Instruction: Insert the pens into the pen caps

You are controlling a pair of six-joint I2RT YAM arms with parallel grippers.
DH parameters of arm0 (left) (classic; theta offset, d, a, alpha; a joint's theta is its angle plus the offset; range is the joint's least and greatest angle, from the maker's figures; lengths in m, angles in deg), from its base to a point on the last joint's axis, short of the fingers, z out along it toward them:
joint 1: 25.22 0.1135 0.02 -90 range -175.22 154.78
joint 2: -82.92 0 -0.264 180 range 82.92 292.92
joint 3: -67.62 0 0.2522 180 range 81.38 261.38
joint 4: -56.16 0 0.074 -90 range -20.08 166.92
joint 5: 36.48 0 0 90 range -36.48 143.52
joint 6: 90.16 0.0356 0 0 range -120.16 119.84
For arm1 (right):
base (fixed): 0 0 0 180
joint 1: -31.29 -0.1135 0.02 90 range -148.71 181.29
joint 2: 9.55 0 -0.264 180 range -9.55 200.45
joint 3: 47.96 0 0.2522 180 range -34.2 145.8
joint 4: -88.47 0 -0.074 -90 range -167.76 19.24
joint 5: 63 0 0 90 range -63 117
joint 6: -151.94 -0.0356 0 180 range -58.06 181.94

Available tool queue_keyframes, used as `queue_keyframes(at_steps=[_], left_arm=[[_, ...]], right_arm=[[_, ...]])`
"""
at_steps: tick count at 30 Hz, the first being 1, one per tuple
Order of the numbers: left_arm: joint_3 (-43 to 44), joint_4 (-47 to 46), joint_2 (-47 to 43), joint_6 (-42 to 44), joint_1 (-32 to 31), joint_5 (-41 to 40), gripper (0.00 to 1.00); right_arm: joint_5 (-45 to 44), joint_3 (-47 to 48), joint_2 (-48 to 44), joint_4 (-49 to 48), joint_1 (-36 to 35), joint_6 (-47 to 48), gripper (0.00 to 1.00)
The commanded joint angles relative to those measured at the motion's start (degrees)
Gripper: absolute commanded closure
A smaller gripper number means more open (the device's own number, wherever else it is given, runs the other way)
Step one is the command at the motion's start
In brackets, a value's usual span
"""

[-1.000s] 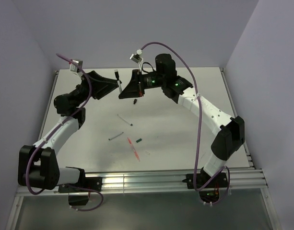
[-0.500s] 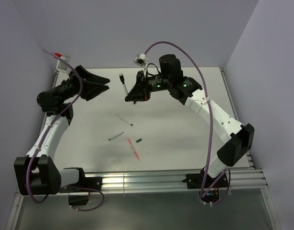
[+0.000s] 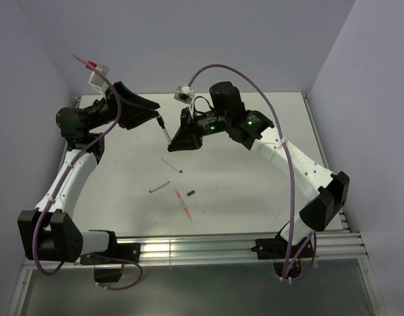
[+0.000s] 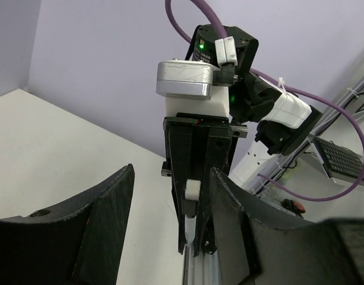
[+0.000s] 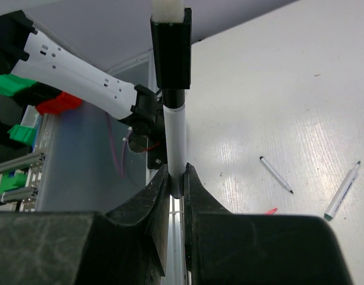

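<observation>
The right gripper was pinched shut on a white pen, holding it upright so its black cap, apparently seated, faced the left gripper. That gripper's fingers gaped wide and empty near the cap. The other pens lay on the table below the held pen.

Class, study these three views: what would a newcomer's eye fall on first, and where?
Above the table's far side, the right gripper pinches a whitish pen with a black cap on its end, right before the left gripper, its fingers wide open. Nearer the table's front edge lie two loose whitish-grey pens and a red-pink pen beside a dark green cap.
</observation>
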Motion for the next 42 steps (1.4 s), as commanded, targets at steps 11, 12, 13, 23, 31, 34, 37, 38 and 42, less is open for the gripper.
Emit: queue_keyframes(at_steps=[11,12,13,23,31,34,37,38,42], left_arm=[[1.33,-3.31,1.92,0.06,-5.57,-0.95,0.60],[1.07,-3.05,1.91,0.24,-5.83,-0.95,0.66],[0.72,-4.35,2.00,-0.28,-5.92,-0.87,0.69],[-3.94,-19.82,4.55,-13.11,-6.80,0.45,1.00],[-7.63,-24.84,4.90,-17.78,-8.11,0.54,1.00],[-8.86,-22.40,4.11,-16.20,-9.43,0.54,1.00],[-10.36,-19.93,2.97,-14.00,-10.84,0.54,1.00],[-10.88,-19.31,2.53,-13.56,-11.10,0.63,1.00],[-12.47,-18.16,2.00,-12.68,-12.59,1.07,0.99]], right_arm=[[-1.23,3.10,-0.62,0.67,-1.13,1.92,1.00],[-1.49,3.19,-0.70,0.67,-1.13,1.91,1.00],[-1.49,3.36,-0.53,0.67,-1.04,1.83,1.00],[-1.84,5.82,0.44,0.67,-0.51,1.21,1.00],[-1.49,9.33,1.49,0.94,0.19,1.30,1.00],[-2.54,10.48,2.02,1.11,0.19,1.91,1.00],[-3.69,11.27,2.37,1.37,0.19,2.61,1.00],[-4.21,11.45,2.46,1.46,0.28,2.97,1.00],[-5.10,13.11,3.08,1.55,0.89,3.85,1.00]])
